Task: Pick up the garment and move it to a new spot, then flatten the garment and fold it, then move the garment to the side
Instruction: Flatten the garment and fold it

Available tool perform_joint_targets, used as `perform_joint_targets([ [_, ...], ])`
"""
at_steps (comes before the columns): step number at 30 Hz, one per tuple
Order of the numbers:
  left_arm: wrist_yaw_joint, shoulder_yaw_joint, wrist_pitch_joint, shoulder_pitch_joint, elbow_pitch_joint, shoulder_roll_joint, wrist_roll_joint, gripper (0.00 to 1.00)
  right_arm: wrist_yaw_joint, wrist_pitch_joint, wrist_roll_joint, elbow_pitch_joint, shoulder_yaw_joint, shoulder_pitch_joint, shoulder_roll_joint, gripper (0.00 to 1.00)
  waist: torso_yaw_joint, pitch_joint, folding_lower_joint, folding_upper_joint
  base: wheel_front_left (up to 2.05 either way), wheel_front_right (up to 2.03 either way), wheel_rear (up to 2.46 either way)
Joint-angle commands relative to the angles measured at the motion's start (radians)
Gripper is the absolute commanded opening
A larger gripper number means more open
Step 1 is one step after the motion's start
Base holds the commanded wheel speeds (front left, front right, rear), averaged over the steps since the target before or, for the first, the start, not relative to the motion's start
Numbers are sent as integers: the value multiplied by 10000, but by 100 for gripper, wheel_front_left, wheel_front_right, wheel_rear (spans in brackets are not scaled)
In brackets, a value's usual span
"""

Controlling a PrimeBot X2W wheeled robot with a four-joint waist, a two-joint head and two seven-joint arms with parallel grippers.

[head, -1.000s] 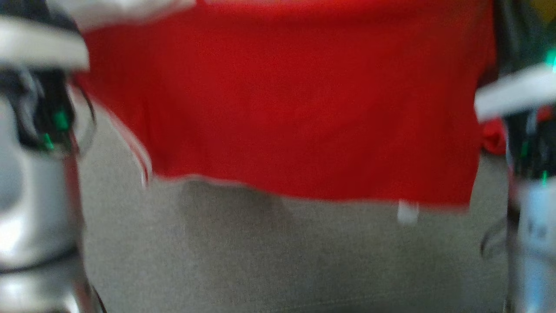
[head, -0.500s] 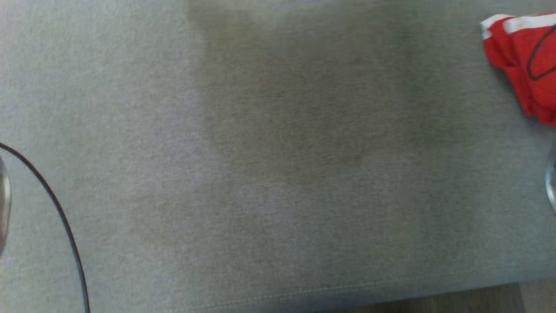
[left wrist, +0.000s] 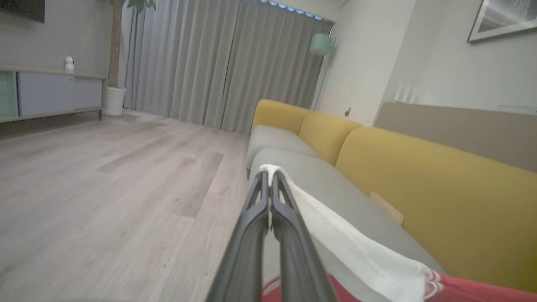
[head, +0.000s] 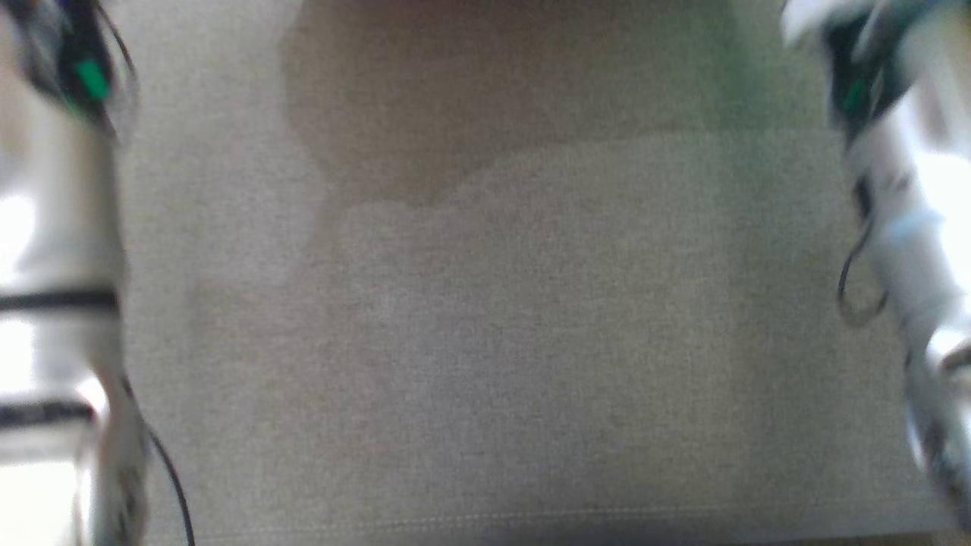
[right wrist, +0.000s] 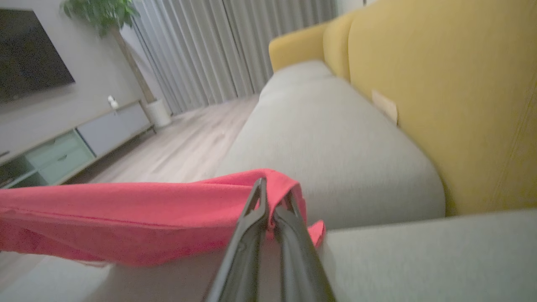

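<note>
The left gripper (left wrist: 269, 183) is pinched tight on the garment (left wrist: 361, 256) at its white trim, and the cloth trails off down to the right of the fingers. The right gripper (right wrist: 272, 200) clamps a red edge, with the fabric stretching away to the left in its wrist view, above the grey sofa seat (right wrist: 335, 138).

head close above seat cushion (head: 485, 341); wrist views share yellow sofa back (left wrist: 419, 180).

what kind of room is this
Most likely a home living room: a yellow-backed sofa with grey seats, a dark wall-mounted TV over a low cabinet, and floor-length grey curtains.
</note>
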Motion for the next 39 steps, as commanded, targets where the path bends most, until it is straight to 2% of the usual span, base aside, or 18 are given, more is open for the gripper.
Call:
perform_joint_targets([
  [1,-49,125,-49,89,-483,475,24,0,-9,150,204,-248,252,155,52,0,92,-304,-1,0,0,0,0],
  [5,-57,-493,-50,2215,-804,528,-357,0,-9,860,794,-464,1438,1693,-284,0,185,-919,-1,0,0,0,0],
  [14,-60,-1768,-50,5848,-1718,1371,-1098,0,-9,1811,2148,-2019,3529,4313,-1732,0,330,-2067,-1,0,0,0,0],
  [23,-60,-2371,-51,7548,-2776,1853,-1248,0,-9,2353,3171,-3159,4268,5701,-2731,0,511,-2831,-1,0,0,0,0],
  [30,-61,-3088,98,8561,-3465,2236,-1379,0,-9,3186,3847,-3897,4701,6777,-3290,0,507,-3622,-1,0,0,0,0],
  [39,67,-3348,647,10002,-4927,3023,-1265,0,-9,4380,4605,-5153,4887,8035,-4136,0,485,-4083,-1,0,0,0,0],
])
